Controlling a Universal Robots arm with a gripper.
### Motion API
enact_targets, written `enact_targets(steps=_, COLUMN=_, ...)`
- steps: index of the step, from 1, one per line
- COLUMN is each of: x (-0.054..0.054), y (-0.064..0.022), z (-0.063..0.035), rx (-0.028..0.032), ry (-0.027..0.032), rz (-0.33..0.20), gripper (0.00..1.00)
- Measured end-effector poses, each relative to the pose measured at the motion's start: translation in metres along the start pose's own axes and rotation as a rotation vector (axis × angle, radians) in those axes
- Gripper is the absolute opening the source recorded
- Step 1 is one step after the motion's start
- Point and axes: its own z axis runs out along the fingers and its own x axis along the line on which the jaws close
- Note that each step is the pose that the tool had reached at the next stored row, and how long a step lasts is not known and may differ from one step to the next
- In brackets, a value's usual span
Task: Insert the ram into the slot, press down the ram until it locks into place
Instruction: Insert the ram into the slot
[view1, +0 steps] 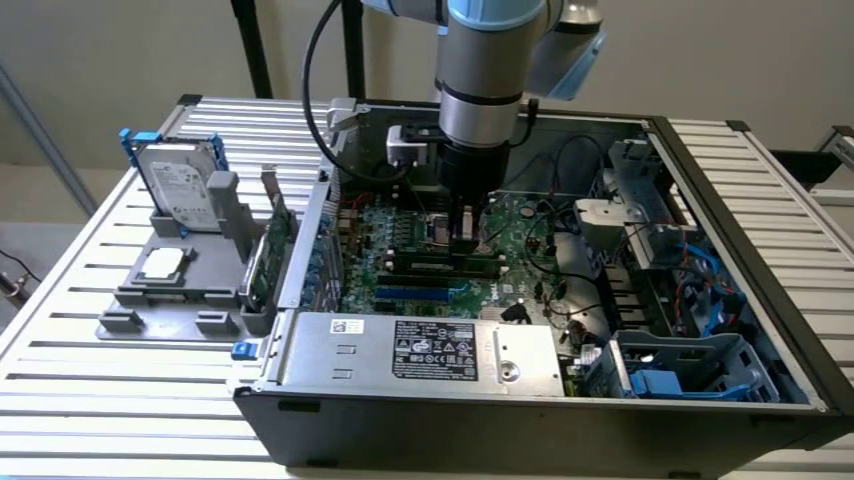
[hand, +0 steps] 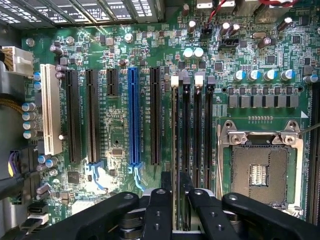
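Observation:
The ram (view1: 430, 263) is a thin green stick standing on edge in the slot (view1: 400, 271), a long black socket on the motherboard inside the open PC case. In the wrist view the ram (hand: 175, 130) runs edge-on away from the camera, and the slot's white end clip (hand: 174, 80) shows at its far end. My gripper (view1: 463, 238) hangs straight down over the stick's middle. Its two black fingers (hand: 159, 200) stand on either side of the ram's top edge, and the gripper (hand: 175, 182) looks open with a slim gap each side.
Three empty black memory slots (hand: 197, 130) lie beside the ram, then the silver processor socket (hand: 260, 170). A blue expansion slot (hand: 133, 115) lies on the other side. The power supply (view1: 414, 350), cables (view1: 587, 290) and drive cage (view1: 681, 365) crowd the case. A hard drive (view1: 180, 185) stands outside.

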Motion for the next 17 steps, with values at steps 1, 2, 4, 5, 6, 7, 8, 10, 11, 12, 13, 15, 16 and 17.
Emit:
enact_targets(steps=1, x=0.0, y=0.0, z=-0.0005, rx=-0.0002, ry=-0.0016, rz=0.0, gripper=0.21)
enact_targets(steps=2, x=0.0, y=0.0001, z=-0.0014, rx=-0.0004, ry=-0.0032, rz=0.0, gripper=0.21)
enact_targets(steps=4, x=0.0, y=0.0003, z=-0.0047, rx=-0.001, ry=-0.0069, rz=0.0, gripper=0.21)
enact_targets(steps=5, x=0.001, y=0.0005, z=-0.0069, rx=-0.0014, ry=-0.0084, rz=0.0, gripper=0.21)
enact_targets(steps=6, x=0.001, y=0.0008, z=-0.0092, rx=-0.0017, ry=-0.0096, rz=0.0, gripper=0.21)
enact_targets(steps=7, x=0.001, y=0.0014, z=-0.0113, rx=-0.0018, ry=-0.0106, rz=0.0, gripper=0.21)
enact_targets(steps=8, x=0.001, y=0.0021, z=-0.0129, rx=-0.0019, ry=-0.0112, rz=0.0, gripper=0.21)
enact_targets(steps=10, x=0.002, y=0.0039, z=-0.0149, rx=-0.002, ry=-0.0118, rz=0.0, gripper=0.21)
enact_targets(steps=11, x=0.002, y=0.0051, z=-0.0155, rx=-0.0021, ry=-0.0122, rz=0.0, gripper=0.21)
enact_targets(steps=12, x=0.002, y=0.0062, z=-0.0158, rx=-0.002, ry=-0.0126, rz=0.0, gripper=0.21)
enact_targets(steps=13, x=0.002, y=0.0067, z=-0.0159, rx=-0.0019, ry=-0.013, rz=0.0, gripper=0.19)
enact_targets(steps=15, x=0.002, y=0.007, z=-0.0159, rx=-0.0019, ry=-0.0132, rz=0.0, gripper=0.12)
enact_targets(steps=16, x=0.002, y=0.007, z=-0.0159, rx=-0.002, ry=-0.0133, rz=0.0, gripper=0.12)
enact_targets(steps=17, x=0.002, y=0.0071, z=-0.016, rx=-0.002, ry=-0.0132, rz=0.0, gripper=0.11)
